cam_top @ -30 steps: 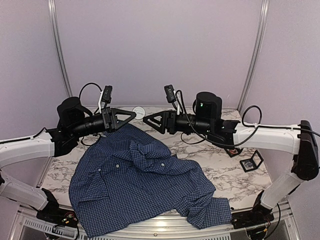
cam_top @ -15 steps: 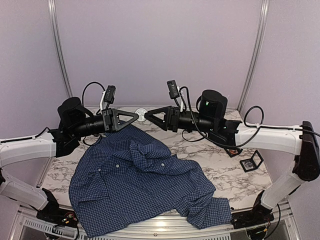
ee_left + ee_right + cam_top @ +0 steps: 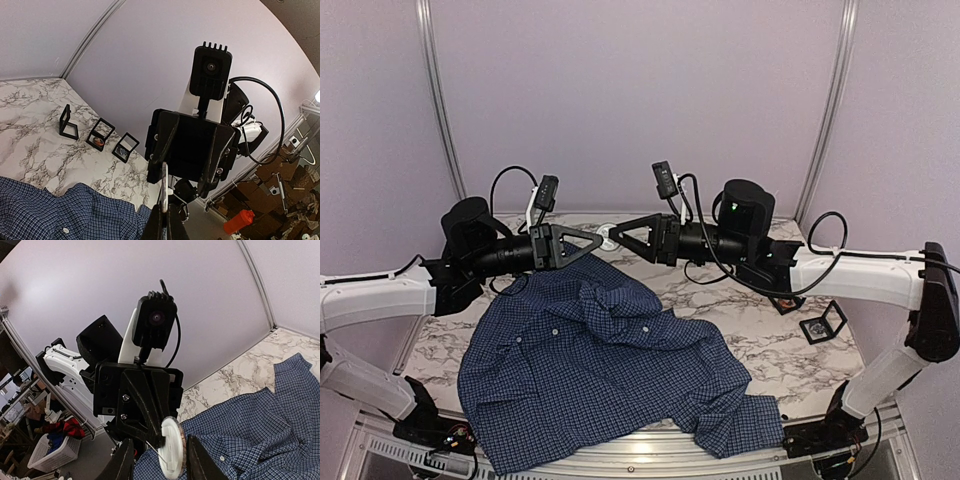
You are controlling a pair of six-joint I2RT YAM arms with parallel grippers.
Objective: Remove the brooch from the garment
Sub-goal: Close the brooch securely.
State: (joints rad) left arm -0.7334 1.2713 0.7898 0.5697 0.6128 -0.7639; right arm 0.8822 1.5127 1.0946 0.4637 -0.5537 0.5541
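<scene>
Lying nearest me, below both pincers, the dark checked shirt [image 3: 590, 370] is sprawling crumpled over the marble table [image 3: 760, 345]. Above its far edge the two pincers are meeting tip to tip. The left pincer [image 3: 599, 240] is pinching shut on the brooch [image 3: 172, 447], a small pale disc with a thin wire pin, so the brooch is hanging in the air, off the cloth. The right pincer [image 3: 160, 457] is standing part open, a finger on either side of the disc, not visibly touching it. I am guessing the brooch is light, stiff and slippery on its faces. Gripping across the rim, clear of the sharp pin, is looking safest.
</scene>
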